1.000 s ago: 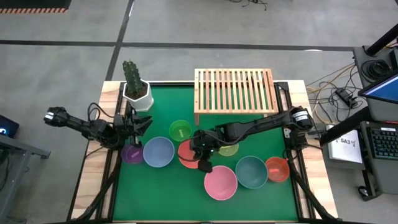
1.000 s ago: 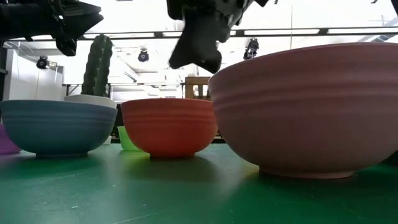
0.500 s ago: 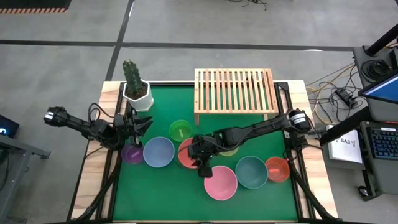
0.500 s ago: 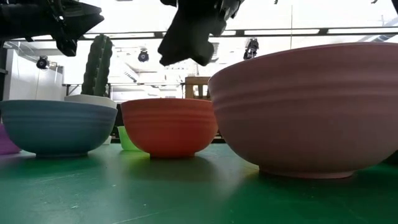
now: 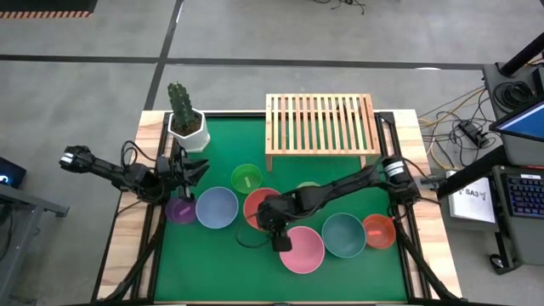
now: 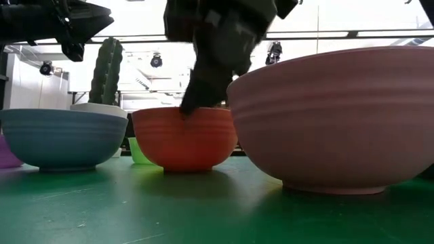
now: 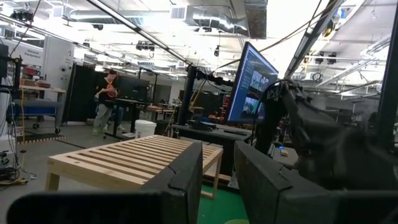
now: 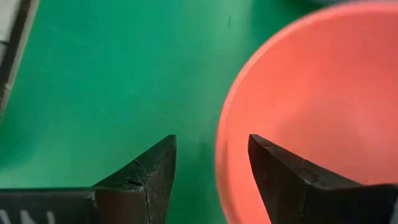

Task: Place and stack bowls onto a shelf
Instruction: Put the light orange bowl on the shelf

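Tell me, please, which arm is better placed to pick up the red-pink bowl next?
The right. Its hand is open and straddles the rim of the red-pink bowl, one finger inside, one outside. The left hand hangs above the table's left edge, beyond the blue bowl.

1. Right arm reaches in from the right side and runs diagonally across the table [image 5: 195, 263] toward its middle, forearm low and nearly flat.
2. Right gripper [image 5: 278, 235] points downward near the table's centre; fingers [image 8: 149, 180] parted, a clear gap showing between them.
3. Left arm lies along the left edge, elbow bent outward.
4. Left gripper [image 5: 194, 168] held raised, level, facing inward; fingers [image 7: 186, 180] parted.
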`<state>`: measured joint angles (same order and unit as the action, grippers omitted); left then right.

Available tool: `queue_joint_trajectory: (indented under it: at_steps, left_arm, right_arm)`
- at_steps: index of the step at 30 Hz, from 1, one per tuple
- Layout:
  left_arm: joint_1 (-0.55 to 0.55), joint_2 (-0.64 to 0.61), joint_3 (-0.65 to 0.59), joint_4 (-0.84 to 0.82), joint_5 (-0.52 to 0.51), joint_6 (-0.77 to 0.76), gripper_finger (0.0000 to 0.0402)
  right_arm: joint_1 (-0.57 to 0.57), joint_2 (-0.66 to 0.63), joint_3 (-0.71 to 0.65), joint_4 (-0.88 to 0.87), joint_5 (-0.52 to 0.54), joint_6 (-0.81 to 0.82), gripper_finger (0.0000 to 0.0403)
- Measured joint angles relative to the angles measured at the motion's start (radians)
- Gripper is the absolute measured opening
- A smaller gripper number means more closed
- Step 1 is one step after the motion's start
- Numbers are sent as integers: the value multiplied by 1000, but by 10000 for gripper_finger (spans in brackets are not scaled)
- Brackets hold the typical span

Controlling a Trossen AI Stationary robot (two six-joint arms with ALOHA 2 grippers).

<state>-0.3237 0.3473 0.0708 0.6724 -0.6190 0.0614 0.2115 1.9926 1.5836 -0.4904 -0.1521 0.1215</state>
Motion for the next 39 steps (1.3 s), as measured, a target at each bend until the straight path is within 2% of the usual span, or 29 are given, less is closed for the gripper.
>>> queue_joint_trajectory:
  at_steps: [4, 7, 10, 16, 23, 29, 32, 39]
  left_arm:
    - [0, 0, 0, 0, 0, -3, 77]
    - [0, 0, 0, 0, 0, -3, 77]
    - [0, 0, 0, 0, 0, -3, 77]
    - [0, 1, 0, 0, 0, -3, 77]
    - [0, 1, 0, 0, 0, -3, 77]
    - [0, 1, 0, -1, 0, -4, 77]
    - [0, 2, 0, -2, 0, -4, 77]
    - [0, 2, 0, -2, 0, -4, 77]
  right_arm:
    - [-6, 24, 4, -4, -4, 13, 189]
    - [-12, 21, 5, -2, -3, 16, 170]
    - [-16, 17, 6, -3, -4, 24, 131]
    - [-16, 15, 6, -5, -5, 2, 24]
    - [-17, -4, 51, -52, -46, -9, 13]
    - [-22, -71, 191, -185, -89, -36, 11]
    - [-37, -107, 277, -247, -27, -74, 11]
    - [-116, -123, 515, -519, 269, -185, 10]
